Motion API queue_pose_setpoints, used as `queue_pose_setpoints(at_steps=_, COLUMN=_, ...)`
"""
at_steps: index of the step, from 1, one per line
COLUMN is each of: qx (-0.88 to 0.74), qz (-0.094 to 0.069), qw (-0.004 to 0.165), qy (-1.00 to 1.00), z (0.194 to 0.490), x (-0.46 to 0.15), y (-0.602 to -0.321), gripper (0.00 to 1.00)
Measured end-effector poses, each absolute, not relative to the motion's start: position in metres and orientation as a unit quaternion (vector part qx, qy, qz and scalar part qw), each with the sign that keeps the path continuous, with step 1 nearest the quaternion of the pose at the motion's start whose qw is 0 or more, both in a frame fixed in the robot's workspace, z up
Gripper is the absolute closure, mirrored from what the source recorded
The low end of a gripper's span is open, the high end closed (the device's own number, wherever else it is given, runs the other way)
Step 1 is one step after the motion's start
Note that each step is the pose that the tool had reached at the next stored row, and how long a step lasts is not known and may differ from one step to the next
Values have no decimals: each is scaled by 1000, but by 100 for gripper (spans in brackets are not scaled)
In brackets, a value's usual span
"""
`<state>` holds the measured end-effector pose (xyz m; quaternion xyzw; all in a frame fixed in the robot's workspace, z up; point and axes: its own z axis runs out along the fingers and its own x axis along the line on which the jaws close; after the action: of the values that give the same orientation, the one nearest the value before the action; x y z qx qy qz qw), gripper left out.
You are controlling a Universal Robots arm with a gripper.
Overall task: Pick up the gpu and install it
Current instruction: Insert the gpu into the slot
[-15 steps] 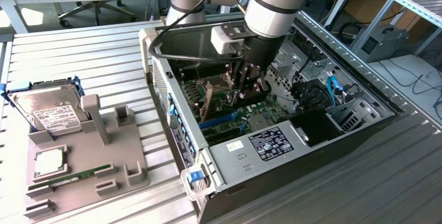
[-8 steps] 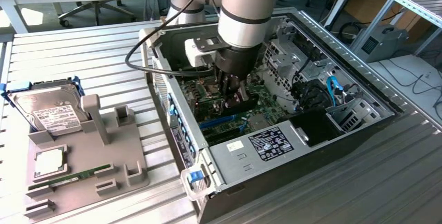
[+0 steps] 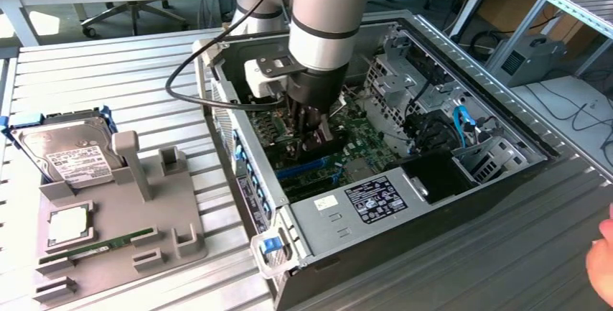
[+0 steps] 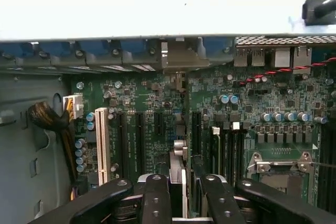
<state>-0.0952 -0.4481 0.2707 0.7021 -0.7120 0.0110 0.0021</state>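
Observation:
My gripper (image 3: 309, 137) reaches down into the open computer case (image 3: 498, 110), just above the green motherboard (image 3: 369, 142). Its fingers are shut on the gpu (image 3: 326, 133), a thin black card that stands upright between them. In the wrist view the gpu (image 4: 179, 163) is seen edge-on, running from the gripper (image 4: 184, 199) toward the case's rear wall. It sits in line with the dark expansion slots (image 4: 140, 140) beside a white slot (image 4: 102, 145). Whether its lower edge touches a slot I cannot tell.
A grey fixture (image 3: 143, 203) on the slatted table at the exterior view's left holds a silver hard drive (image 3: 69, 154), a processor chip (image 3: 69, 223) and a green memory stick (image 3: 108, 242). Blue cables (image 3: 461, 126) and drive bays crowd the case's far side. A person's hand (image 3: 604, 261) shows at the exterior view's right edge.

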Motion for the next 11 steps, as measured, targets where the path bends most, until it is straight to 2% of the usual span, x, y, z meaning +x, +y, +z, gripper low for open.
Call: queue_pose_setpoints(at_steps=11, qx=702, qz=11, qw=2, qy=-712, z=270, x=-100, y=-453, gripper=73)
